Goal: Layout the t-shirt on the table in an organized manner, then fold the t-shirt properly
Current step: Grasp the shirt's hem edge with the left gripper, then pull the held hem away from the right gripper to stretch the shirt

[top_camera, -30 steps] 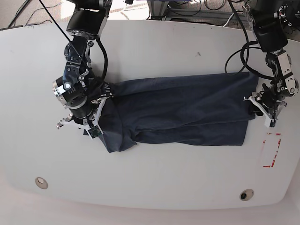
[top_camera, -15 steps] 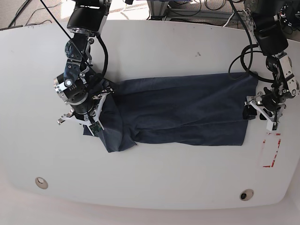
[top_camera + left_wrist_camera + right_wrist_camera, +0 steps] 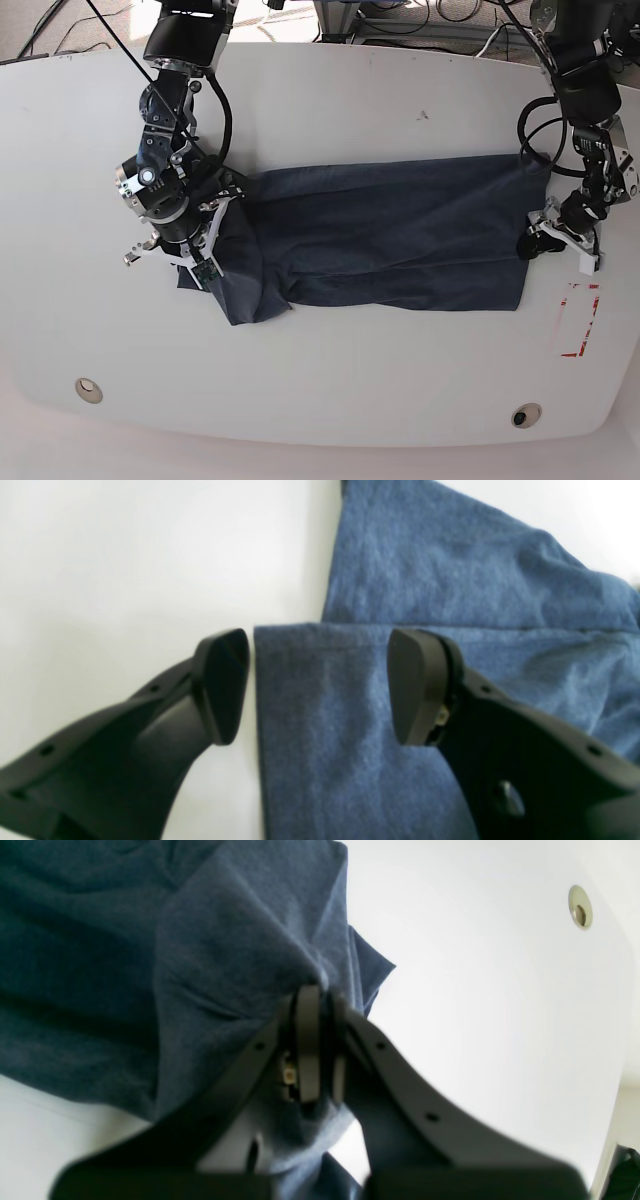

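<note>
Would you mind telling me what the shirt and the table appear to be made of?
The shirt looks like soft knit cloth, probably cotton: matte, heathered navy, creasing into loose folds. The table looks like smooth white laminate or plastic, with a faint sheen; which one, I cannot tell.

left gripper (image 3: 318, 685): jaws spread wide, holding nothing, low at the table's right edge | right gripper (image 3: 316, 1040): jaws pressed tight together, cloth pinched between them, wrist angled downward near the table's left edge | both arms reach in from the far edge
</note>
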`<control>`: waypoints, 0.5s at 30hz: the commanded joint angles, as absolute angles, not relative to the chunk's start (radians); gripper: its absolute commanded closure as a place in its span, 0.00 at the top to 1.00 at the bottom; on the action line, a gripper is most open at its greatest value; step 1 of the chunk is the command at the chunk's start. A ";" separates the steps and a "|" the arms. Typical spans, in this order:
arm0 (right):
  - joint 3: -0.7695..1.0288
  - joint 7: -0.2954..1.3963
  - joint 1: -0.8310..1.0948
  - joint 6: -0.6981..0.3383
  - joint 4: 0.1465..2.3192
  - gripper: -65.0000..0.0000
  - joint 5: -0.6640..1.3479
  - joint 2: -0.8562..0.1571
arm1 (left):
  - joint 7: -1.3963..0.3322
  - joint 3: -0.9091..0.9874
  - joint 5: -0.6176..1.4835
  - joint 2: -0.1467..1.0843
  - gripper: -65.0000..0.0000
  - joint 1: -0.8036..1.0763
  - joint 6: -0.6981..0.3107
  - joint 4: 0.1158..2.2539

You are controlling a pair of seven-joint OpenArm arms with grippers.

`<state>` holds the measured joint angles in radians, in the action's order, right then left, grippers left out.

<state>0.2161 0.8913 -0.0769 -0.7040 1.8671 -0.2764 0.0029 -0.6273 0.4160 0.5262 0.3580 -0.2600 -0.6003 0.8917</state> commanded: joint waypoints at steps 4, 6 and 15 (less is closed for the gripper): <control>0.217 0.871 -0.096 -0.698 1.890 0.00 -0.271 -0.001 | -0.624 0.418 0.555 0.392 0.61 -0.259 -0.604 0.900; 0.217 0.871 -0.096 -0.698 1.890 0.00 -0.271 -0.001 | -0.638 0.418 0.555 0.392 0.61 -0.255 -0.604 0.900; 0.217 0.871 -0.093 -0.698 1.905 0.00 -0.271 -0.001 | -0.661 0.414 0.553 0.389 0.61 -0.254 -0.642 0.900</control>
